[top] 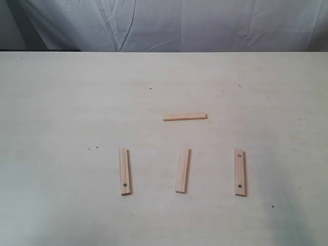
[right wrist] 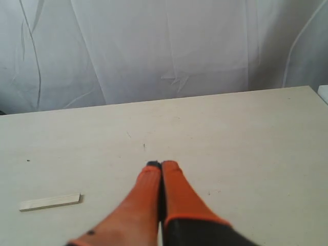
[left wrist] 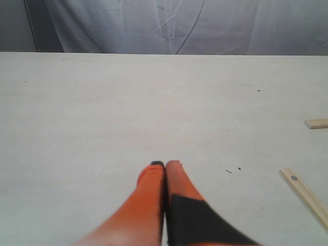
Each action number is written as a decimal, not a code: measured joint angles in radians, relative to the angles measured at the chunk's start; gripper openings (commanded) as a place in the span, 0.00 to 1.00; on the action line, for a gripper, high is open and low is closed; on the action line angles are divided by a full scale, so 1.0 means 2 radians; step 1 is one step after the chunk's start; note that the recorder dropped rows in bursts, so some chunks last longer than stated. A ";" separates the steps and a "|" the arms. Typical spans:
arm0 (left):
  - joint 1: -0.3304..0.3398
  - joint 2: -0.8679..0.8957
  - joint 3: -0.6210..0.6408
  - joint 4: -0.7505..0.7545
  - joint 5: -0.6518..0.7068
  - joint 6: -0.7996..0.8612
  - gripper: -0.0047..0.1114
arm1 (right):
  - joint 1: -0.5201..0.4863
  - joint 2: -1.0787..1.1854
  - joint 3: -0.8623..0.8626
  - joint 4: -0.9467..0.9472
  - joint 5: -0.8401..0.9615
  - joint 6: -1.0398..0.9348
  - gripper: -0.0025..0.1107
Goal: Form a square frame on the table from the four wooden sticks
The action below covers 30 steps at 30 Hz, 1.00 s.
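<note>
Four pale wooden sticks lie apart on the table in the exterior view. One plain stick lies crosswise. Below it three stand lengthwise in a row: a left stick with a dark hole, a plain middle stick slightly tilted, and a right stick with two holes. No square frame is formed. Neither arm shows in the exterior view. My left gripper is shut and empty over bare table, with a holed stick off to its side. My right gripper is shut and empty, a plain stick beside it.
A wrinkled white cloth hangs behind the table's far edge. Tiny dark specks dot the surface. A second stick's end shows at the border of the left wrist view.
</note>
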State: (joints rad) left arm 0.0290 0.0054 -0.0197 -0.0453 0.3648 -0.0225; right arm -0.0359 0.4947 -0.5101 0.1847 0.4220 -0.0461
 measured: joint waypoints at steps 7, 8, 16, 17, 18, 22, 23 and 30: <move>0.000 0.000 0.000 0.000 0.000 0.000 0.04 | 0.000 0.037 -0.006 0.004 0.011 0.000 0.01; 0.000 0.000 0.000 0.000 0.000 0.000 0.04 | 0.000 0.048 -0.011 0.007 0.027 0.000 0.01; 0.000 0.000 0.000 0.000 0.000 0.000 0.04 | 0.004 0.208 -0.088 0.081 0.163 0.000 0.01; 0.000 0.000 0.000 0.000 0.000 0.000 0.04 | 0.017 0.226 -0.091 0.090 0.164 0.000 0.01; 0.000 0.000 0.000 0.000 0.000 0.000 0.04 | 0.033 0.242 -0.093 0.096 0.164 0.001 0.01; 0.000 0.000 0.000 0.000 0.000 0.000 0.04 | 0.138 0.310 -0.094 0.101 0.140 0.036 0.01; 0.000 0.000 0.000 0.000 0.000 0.000 0.04 | 0.163 0.331 -0.094 0.101 0.124 0.049 0.01; 0.000 0.000 0.000 0.000 0.000 0.000 0.04 | 0.281 0.444 -0.150 0.089 0.101 0.100 0.01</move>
State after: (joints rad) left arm 0.0290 0.0054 -0.0197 -0.0453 0.3648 -0.0225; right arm 0.5267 1.3828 -0.8095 0.3623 0.6238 0.1534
